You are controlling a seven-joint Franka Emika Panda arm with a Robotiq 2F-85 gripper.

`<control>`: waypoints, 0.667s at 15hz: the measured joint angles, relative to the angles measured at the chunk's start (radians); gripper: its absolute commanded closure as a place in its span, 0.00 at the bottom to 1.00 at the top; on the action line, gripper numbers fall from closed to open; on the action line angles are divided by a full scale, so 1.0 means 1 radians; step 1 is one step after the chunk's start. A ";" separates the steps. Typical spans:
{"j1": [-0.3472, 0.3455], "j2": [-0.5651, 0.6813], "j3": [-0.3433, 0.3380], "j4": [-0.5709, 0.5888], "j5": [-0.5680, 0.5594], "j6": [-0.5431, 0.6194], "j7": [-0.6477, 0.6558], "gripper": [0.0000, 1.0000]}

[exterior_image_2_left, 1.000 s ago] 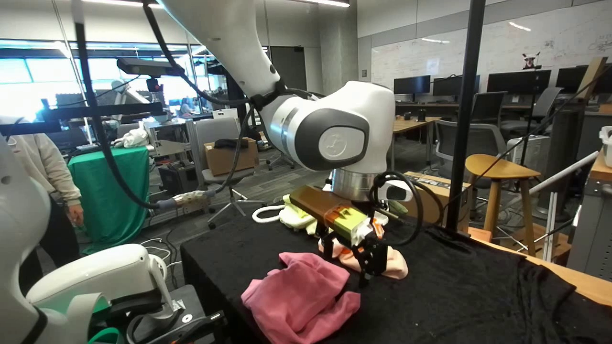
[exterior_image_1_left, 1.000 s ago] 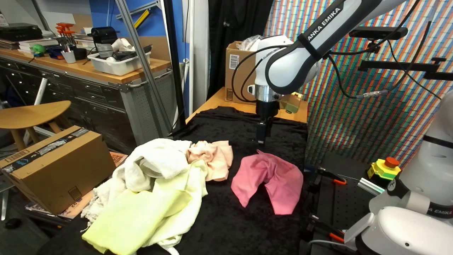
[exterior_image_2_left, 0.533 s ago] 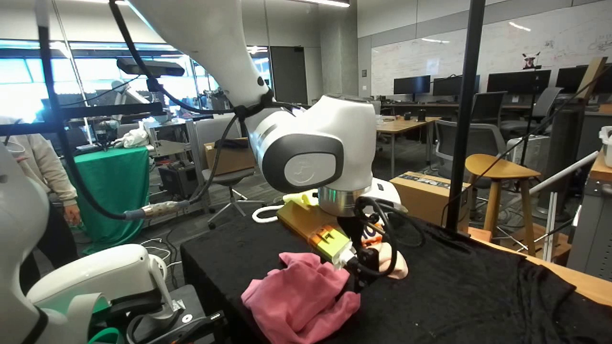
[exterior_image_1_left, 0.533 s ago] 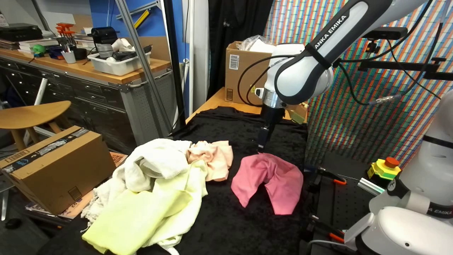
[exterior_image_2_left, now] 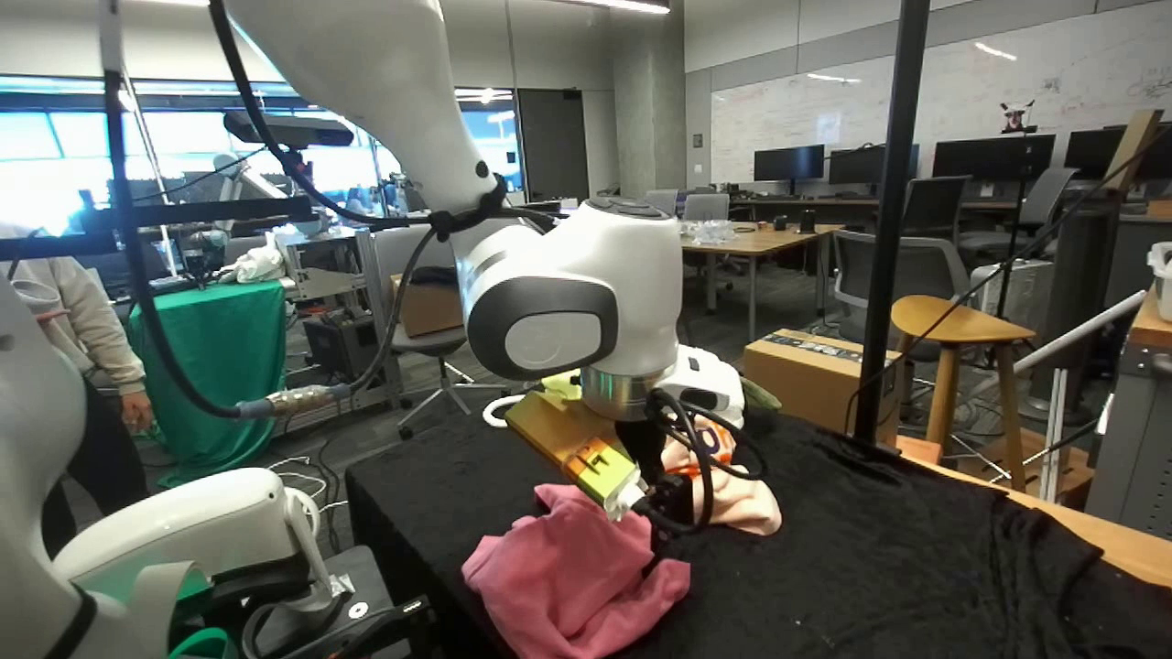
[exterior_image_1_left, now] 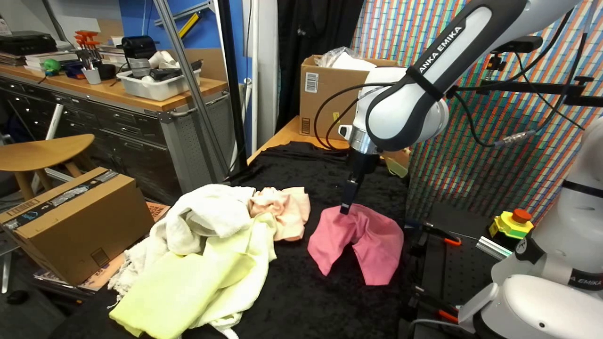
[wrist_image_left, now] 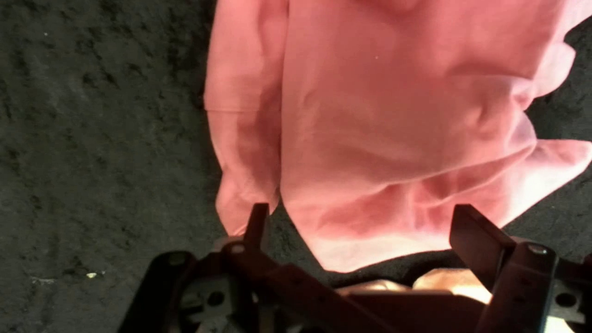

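Pointing down, spread wide and holding nothing, your claw [wrist_image_left: 363,217] stands right at the edge of the crumpled pink cloth [wrist_image_left: 379,129], with a corner of it showing inside the gap; you cannot tell whether the two touch. Near your claw, to one side, you have the peach cloth [exterior_image_1_left: 287,212]. Farther that way from the claw, the white towel [exterior_image_1_left: 216,207] and the yellow cloth [exterior_image_1_left: 183,282] lie heaped together on the black-draped tabletop [exterior_image_1_left: 301,292]. Well apart from your claw, past that heap, sits a taped cardboard box [exterior_image_1_left: 89,226].
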 measured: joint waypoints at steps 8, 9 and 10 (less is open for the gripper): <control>0.006 0.085 0.028 -0.004 0.011 0.070 -0.032 0.00; 0.005 0.097 0.031 -0.004 0.009 0.082 -0.032 0.00; 0.003 0.107 0.035 -0.004 0.007 0.092 -0.032 0.00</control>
